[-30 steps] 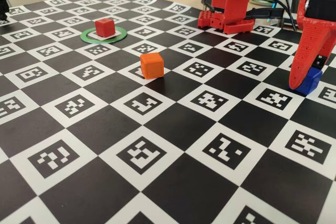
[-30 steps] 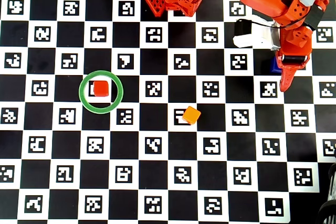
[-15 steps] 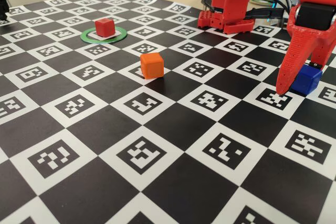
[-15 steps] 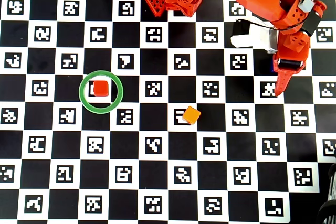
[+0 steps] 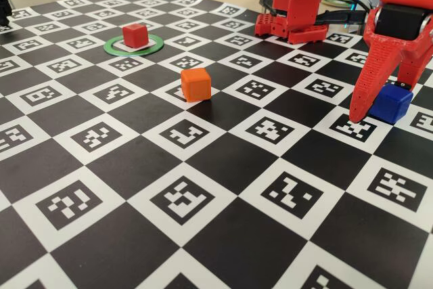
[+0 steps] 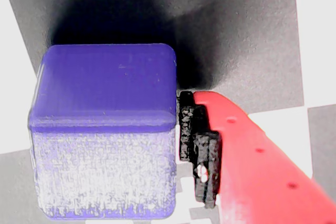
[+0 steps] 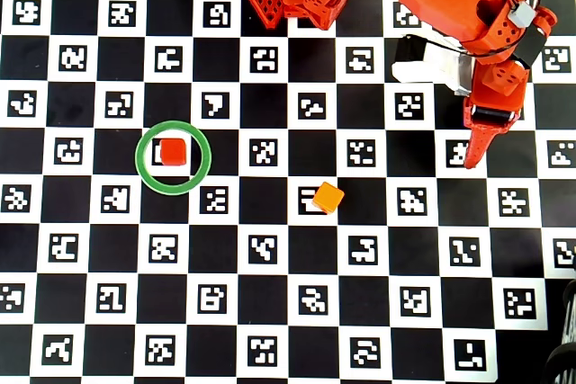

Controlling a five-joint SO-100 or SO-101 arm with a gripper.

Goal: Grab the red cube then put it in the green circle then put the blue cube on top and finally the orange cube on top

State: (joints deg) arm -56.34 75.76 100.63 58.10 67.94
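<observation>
Wrist view: the tool (image 6: 181, 145) stands open, one finger (image 6: 252, 166) touching the blue cube (image 6: 105, 129).

You get bright, even light in the fixed and overhead views, both sharp, with soft short shadows. Your wrist view is overexposed: white squares blow out, the blue cube (image 6: 102, 129) looks washed and grainy, casting a dark shadow behind.

red cube (image 7: 173, 151) inside green circle (image 7: 144, 174)
</observation>
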